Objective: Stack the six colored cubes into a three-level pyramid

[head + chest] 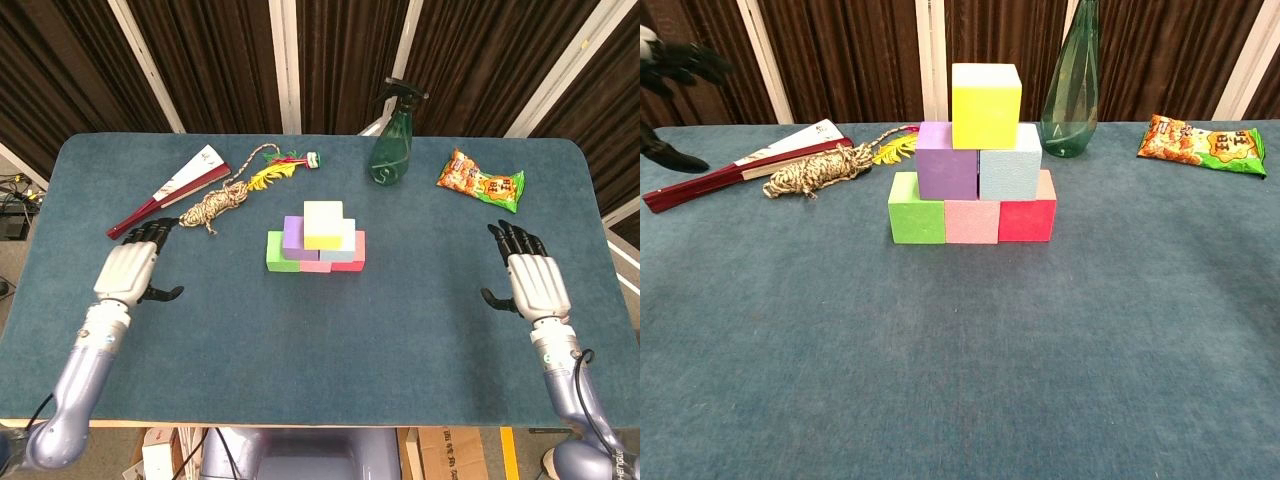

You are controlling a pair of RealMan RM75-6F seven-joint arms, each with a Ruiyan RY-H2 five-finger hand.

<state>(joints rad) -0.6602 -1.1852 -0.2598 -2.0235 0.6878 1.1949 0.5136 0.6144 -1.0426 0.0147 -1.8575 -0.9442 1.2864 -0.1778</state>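
Note:
The cubes stand as a pyramid at the table's middle. A green cube (916,208), a pink cube (972,221) and a red cube (1028,219) form the bottom row. A purple cube (946,161) and a light blue cube (1010,174) sit on them, and a yellow cube (986,92) tops the pile (322,224). My left hand (131,268) hovers open, well to the left of the pyramid, and only its dark fingers (680,62) show at the chest view's upper left. Far to the right, my right hand (531,278) is open and holds nothing.
A folded fan (172,187), a coil of rope (214,205) and a feathered toy (275,165) lie at the back left. A green spray bottle (392,140) stands behind the pyramid. A snack packet (480,181) lies at the back right.

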